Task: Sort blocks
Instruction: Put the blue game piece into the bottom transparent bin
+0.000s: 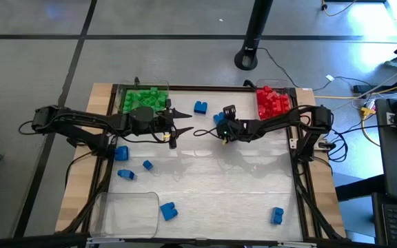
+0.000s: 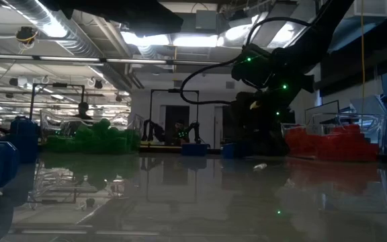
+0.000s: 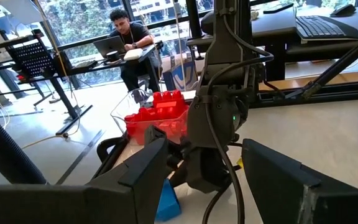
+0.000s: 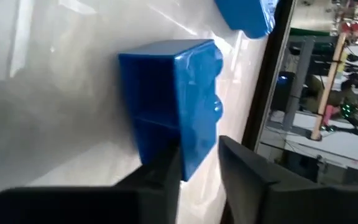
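Observation:
The blocks lie in three groups. Green ones [image 1: 145,98] fill a clear tray at the far left, and red ones [image 1: 273,101] fill a tray at the far right. Blue ones are loose on the table [image 1: 200,107] [image 1: 121,153] [image 1: 168,211] [image 1: 276,215]. My right gripper [image 4: 201,168] [image 1: 224,132] is at the table's middle far part, closing on one blue block [image 4: 173,99] [image 1: 219,119]. My left gripper [image 1: 181,129] [image 3: 210,180] hovers open just left of it, pointing toward the right arm, with nothing between its fingers. My right gripper is about to pinch the blue block by its near end [image 4: 194,158] between its two fingers, one finger [image 4: 247,174] on the studded face and the other on the opposite face. The fingers slant downward from the table's right side. The block rests on the table.
An empty clear tray [image 1: 126,213] lies at the near left corner. Blue blocks [image 1: 147,164] [image 1: 126,174] lie between it and the left arm. The table's middle is bare white surface [image 1: 219,186]. A person sits at a desk beyond the table [image 3: 126,37].

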Motion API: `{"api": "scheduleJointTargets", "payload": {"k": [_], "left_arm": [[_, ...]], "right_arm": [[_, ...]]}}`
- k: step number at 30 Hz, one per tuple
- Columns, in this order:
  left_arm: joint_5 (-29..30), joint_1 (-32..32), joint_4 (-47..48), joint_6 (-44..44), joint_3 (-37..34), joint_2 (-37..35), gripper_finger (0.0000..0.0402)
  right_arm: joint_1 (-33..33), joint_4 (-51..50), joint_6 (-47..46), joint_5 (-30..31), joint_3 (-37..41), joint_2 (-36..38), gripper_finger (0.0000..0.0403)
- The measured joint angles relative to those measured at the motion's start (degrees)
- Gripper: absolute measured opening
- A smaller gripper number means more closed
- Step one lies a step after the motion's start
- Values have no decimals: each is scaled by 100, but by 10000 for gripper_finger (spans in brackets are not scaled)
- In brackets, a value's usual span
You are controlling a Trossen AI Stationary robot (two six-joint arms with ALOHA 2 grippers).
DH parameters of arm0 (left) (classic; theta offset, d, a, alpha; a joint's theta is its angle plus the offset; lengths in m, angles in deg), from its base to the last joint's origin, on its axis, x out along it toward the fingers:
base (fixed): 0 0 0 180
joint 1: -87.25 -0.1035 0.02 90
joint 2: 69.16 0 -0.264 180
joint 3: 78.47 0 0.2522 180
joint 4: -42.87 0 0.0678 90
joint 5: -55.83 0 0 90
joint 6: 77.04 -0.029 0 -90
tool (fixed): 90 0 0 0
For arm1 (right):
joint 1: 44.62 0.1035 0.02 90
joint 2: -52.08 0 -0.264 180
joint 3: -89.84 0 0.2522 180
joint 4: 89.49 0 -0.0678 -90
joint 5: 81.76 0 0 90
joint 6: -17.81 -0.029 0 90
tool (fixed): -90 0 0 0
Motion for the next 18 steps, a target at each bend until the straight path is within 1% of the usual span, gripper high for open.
{"api": "scheduleJointTargets", "payload": {"k": [4, 7, 9, 12, 15, 18], "left_arm": [[0, 0, -4, -2, 0, 0, 198], [0, 0, -4, -4, 0, 0, 198], [0, 0, -4, -6, 0, 0, 198], [0, 0, -3, -7, 0, 0, 198], [0, 0, 4, -14, 0, 0, 198], [0, 0, 15, -22, 0, 4, 198]], "right_arm": [[0, -1, 0, -181, 0, 0, 51], [0, 65, -14, -152, -10, 20, 13], [0, 80, -28, -144, -16, 31, 9], [58, -27, -83, -237, -9, 104, 13], [243, -112, -102, -429, -3, 369, 5], [453, -169, -106, -517, 5, 796, 5]]}}
